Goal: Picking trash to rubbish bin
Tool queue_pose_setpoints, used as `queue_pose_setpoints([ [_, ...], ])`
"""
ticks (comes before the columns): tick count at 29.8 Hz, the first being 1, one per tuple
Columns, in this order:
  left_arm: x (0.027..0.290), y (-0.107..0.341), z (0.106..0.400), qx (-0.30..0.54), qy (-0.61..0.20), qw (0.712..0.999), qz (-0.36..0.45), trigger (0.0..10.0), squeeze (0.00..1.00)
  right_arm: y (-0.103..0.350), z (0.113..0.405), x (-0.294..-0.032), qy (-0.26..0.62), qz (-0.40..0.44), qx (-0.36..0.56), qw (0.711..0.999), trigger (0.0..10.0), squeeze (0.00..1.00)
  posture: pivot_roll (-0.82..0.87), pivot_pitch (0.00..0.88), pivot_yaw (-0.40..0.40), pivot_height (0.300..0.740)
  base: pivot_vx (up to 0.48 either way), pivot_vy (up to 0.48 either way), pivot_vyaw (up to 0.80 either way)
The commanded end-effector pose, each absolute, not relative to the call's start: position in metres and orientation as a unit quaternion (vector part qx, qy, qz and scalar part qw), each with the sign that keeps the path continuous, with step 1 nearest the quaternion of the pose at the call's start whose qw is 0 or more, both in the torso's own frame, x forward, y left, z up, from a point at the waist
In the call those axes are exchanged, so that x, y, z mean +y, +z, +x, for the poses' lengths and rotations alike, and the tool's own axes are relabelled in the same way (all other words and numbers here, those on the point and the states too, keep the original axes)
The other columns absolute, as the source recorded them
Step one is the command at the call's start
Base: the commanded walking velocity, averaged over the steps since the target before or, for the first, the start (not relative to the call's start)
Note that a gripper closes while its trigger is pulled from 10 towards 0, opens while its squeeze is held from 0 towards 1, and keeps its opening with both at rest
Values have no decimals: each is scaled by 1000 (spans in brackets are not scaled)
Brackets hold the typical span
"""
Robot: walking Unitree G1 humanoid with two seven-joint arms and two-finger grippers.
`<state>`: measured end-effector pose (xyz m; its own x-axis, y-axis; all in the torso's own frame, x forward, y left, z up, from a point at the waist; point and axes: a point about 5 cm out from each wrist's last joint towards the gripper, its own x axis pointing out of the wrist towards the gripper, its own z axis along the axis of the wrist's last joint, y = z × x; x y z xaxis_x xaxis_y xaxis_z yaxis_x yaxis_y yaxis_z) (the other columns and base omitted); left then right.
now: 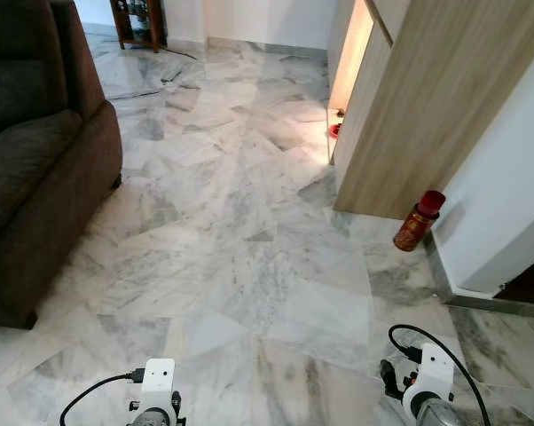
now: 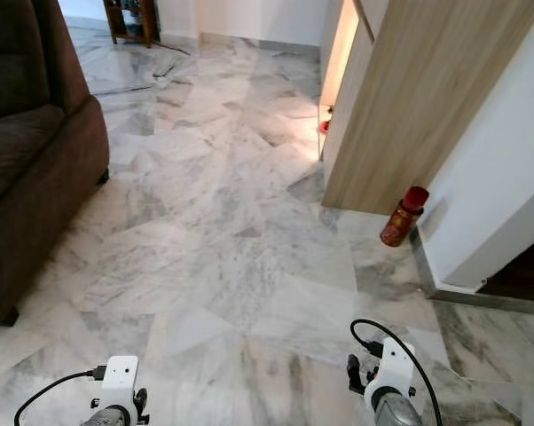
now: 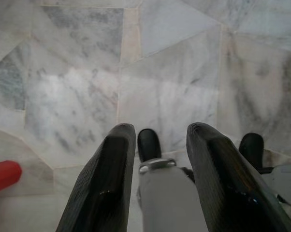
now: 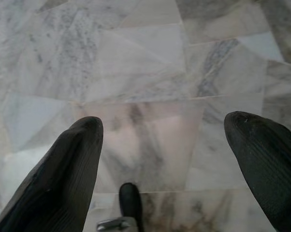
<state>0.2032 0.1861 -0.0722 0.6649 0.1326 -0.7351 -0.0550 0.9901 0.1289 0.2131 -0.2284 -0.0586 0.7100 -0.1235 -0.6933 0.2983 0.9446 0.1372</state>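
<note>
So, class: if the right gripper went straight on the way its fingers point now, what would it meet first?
The marble floor. The right gripper points down with its fingers open, and nothing lies between them and the tiles. How far off the floor is cannot be judged.

The dark brown fabric sofa [image 1: 36, 151] is cut off by the head view's left and top edges, so its full width stays unseen. The brown wooden shelf unit [image 1: 138, 22] at the far wall shows just its lower part, its contents too small to tell. In the left wrist view, a rounded red object [image 3: 4, 175] is clipped by the edge and cannot be identified. A small red item [image 1: 334, 130] in the lit doorway is mostly hidden behind the light wooden panel [image 1: 427, 106].
</note>
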Motion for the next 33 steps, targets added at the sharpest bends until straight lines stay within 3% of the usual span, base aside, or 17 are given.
queue_pose_setpoints([
  [1,187,-73,202,414,52,907,53,10000,0,-60,212,-228,-123,128,363,915,10000,0,-13,83,-62,740,0,0,0],
  [9,188,-71,207,417,59,906,37,10000,0,-64,207,-224,-140,144,368,908,10000,0,-25,58,-48,740,0,0,0],
  [12,171,-59,231,395,-12,916,71,10000,0,-63,202,-237,-157,144,360,908,10000,0,-93,29,-1,740,0,0,0],
  [18,133,-55,238,377,-152,901,150,10000,0,-64,188,-256,-194,141,355,904,10000,0,-184,15,41,740,0,0,0],
  [23,134,-50,245,366,-115,918,99,10000,0,-65,186,-253,-192,150,346,906,10000,0,-177,15,14,740,0,0,0],
  [26,138,-56,237,379,-105,914,100,10000,0,-64,186,-253,-193,152,341,908,10000,0,-189,62,38,740,0,0,0],
  [29,141,-65,222,399,-97,905,107,10000,0,-66,184,-254,-197,150,350,904,10000,0,-109,55,-14,740,0,0,0],
  [33,164,-70,212,407,-29,909,89,10000,0,-68,187,-245,-173,143,362,905,10000,0,-63,63,-24,740,0,0,0],
])
